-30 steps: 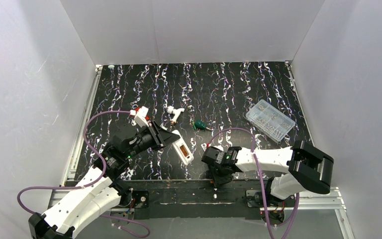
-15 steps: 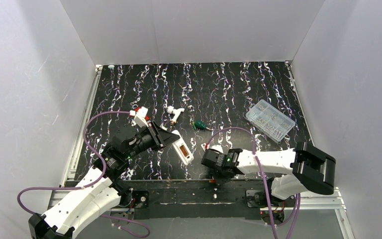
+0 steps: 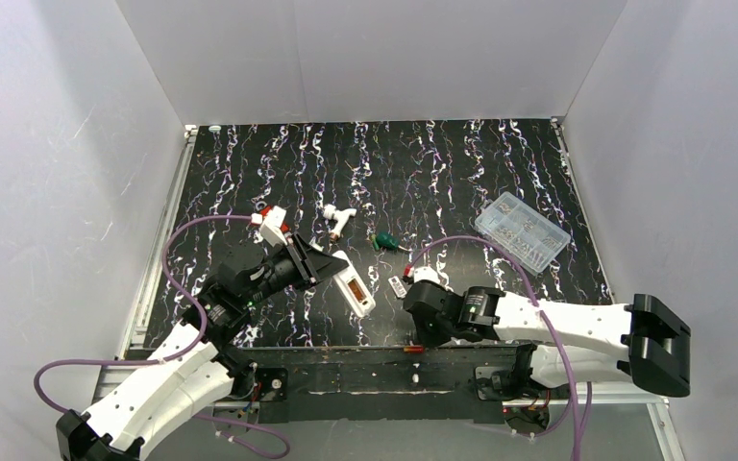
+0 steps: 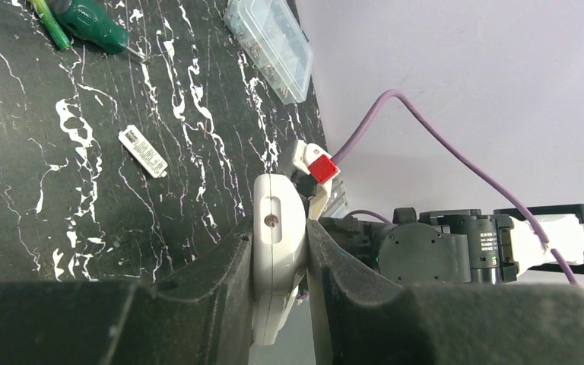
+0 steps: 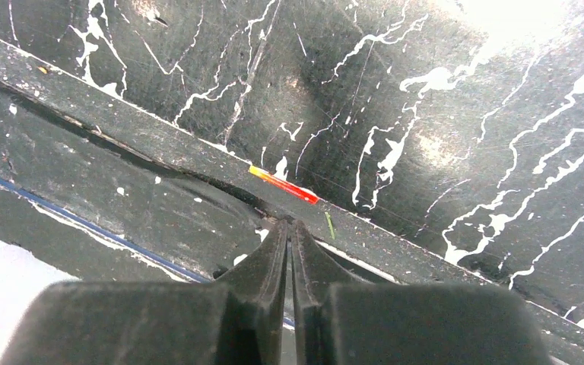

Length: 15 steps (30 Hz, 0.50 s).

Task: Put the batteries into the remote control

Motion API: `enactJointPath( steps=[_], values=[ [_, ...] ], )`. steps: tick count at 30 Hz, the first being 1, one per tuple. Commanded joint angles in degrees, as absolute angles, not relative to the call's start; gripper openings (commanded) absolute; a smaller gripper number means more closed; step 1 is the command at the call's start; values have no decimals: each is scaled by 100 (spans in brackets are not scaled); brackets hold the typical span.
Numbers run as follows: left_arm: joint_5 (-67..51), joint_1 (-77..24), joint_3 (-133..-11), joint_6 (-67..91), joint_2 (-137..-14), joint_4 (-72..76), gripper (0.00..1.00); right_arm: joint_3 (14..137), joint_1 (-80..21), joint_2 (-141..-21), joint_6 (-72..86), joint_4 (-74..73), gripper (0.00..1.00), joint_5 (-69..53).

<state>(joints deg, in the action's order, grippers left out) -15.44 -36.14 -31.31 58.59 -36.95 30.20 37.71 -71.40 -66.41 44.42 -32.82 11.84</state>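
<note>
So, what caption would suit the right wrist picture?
Shut, empty right pincer poised just short of a red-orange battery lying on the table's near edge rail.

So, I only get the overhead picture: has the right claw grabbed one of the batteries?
Observer: No. Its wrist camera shows the right gripper shut on nothing, with a battery lying just past the fingertips.
Operator: Lying where?
Observer: Flat along the dark edge strip at the near side, untouched.
Operator: And the left claw?
Observer: Its camera shows the left gripper clamped on the remote control, with the fingers pressed against both sides.
</note>
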Motion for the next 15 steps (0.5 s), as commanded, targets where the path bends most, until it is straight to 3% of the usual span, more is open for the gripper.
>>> enactJointPath(
  steps=[1,4,8,15],
  values=[
    [-1587,-3608,-3084,5905,-3695,3458,0,4027,-7181,-6494,4398,-3498,17,1351],
    [-1601,-3607,-3076,5932,-3723,3493,0,4201,-7181,-6772,4660,-3749,40,1182],
    [-1595,-3612,-3072,5934,-3673,3473,0,4359,-7248,-7020,5236,-3955,59,1051],
    [-1613,-3605,-3259,5910,-3571,3207,0,4234,-7348,-7126,6029,-4101,65,1191]
  ],
)
